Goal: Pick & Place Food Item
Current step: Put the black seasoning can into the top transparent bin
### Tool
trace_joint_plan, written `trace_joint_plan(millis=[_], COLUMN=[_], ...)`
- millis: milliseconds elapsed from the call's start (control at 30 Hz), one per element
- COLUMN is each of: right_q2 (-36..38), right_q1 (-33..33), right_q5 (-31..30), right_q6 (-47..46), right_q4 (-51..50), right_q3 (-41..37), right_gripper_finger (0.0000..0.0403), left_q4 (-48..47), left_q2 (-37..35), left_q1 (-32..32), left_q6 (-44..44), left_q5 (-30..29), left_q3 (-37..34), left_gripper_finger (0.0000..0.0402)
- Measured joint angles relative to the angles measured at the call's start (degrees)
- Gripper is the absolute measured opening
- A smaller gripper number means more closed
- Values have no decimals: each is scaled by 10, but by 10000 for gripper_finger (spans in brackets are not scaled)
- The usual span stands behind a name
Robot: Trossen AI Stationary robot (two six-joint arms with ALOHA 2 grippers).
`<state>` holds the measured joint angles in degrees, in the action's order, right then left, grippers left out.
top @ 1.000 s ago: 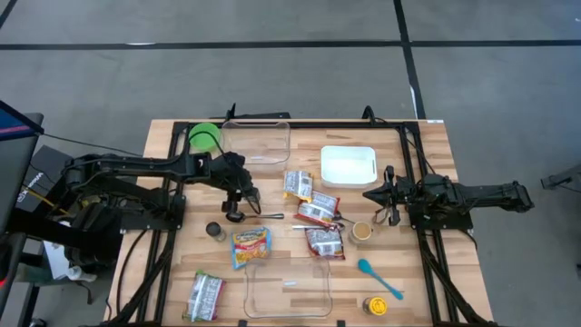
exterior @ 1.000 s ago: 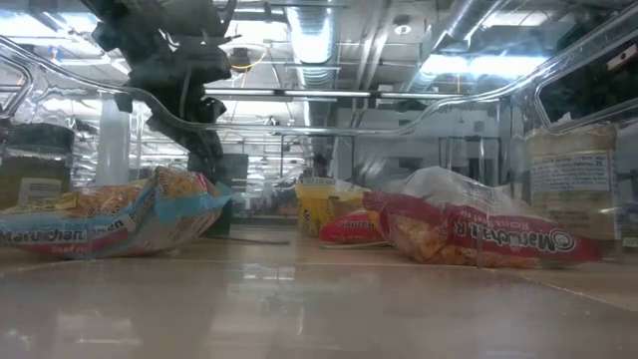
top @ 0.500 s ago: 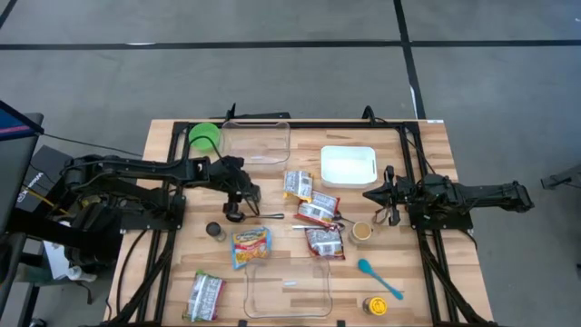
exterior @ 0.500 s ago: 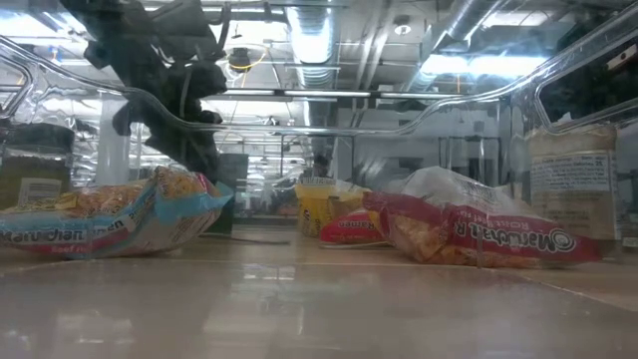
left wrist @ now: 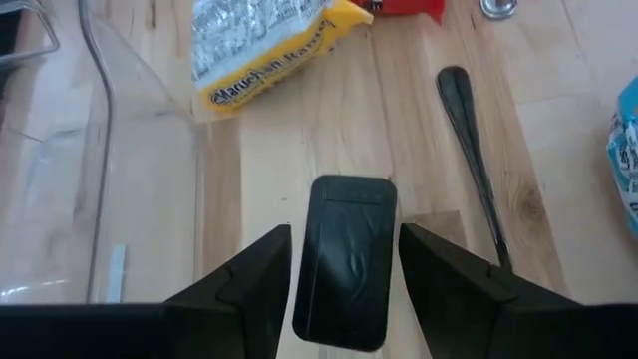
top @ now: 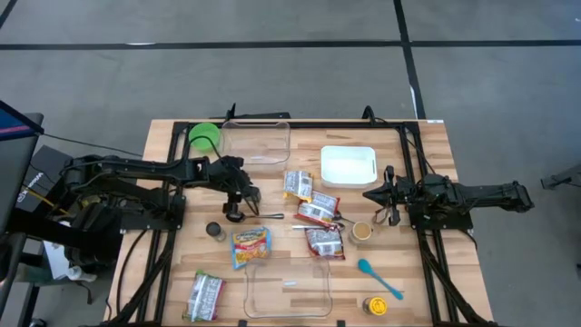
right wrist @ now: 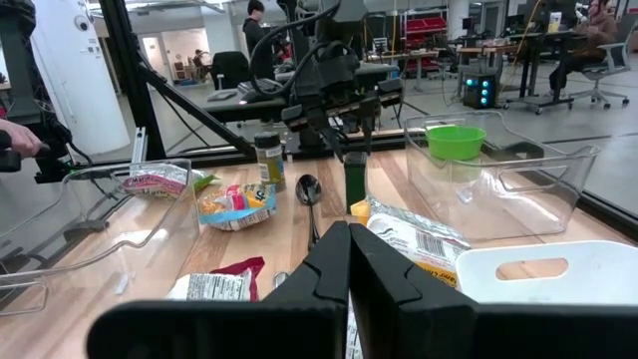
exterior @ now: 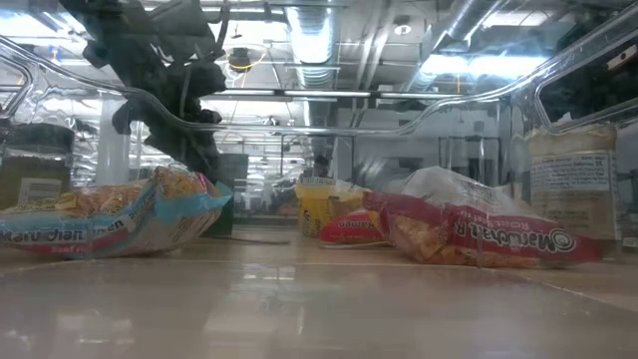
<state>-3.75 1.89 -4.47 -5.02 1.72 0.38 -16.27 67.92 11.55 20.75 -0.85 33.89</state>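
Wooden table (top: 177,272) carrying scattered food packets. Left gripper (left wrist: 344,261), fingers parted and clear of a small dark upright container (left wrist: 344,259) standing between them, beside a spoon (left wrist: 469,150). Right gripper (top: 370,194), fingers pressed together, empty, near a tan cup (top: 361,231).

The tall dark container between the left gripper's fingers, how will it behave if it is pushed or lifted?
The dark container stands tall and narrow on a small base, so a sideways push would probably tip it. Its flat, smooth-looking sides seem stiff, so the left gripper could likely squeeze it firmly, though it might slip.
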Motion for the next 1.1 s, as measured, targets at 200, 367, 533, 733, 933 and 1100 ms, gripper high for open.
trace_joint_plan(millis=[200,367,533,733,933,1100], right_q2=[0,0,0,0,0,0], right_q1=[0,0,0,0,0,0], right_q5=[0,0,0,0,0,0], right_q6=[0,0,0,0,0,0], right_q4=[0,0,0,0,0,0], right_q3=[0,0,0,0,0,0], right_gripper_finger=[0,0,0,0,0,0], left_q4=[-18,-13,-13,-16,-2,2], left_q2=[2,2,4,25,54,80], left_q1=[0,0,0,0,0,0], left_q6=[0,0,-2,-2,-2,-2], left_q5=[0,0,0,0,1,1], left_q3=[0,0,0,1,1,1], left_gripper_finger=[195,208,221,230,230,228])
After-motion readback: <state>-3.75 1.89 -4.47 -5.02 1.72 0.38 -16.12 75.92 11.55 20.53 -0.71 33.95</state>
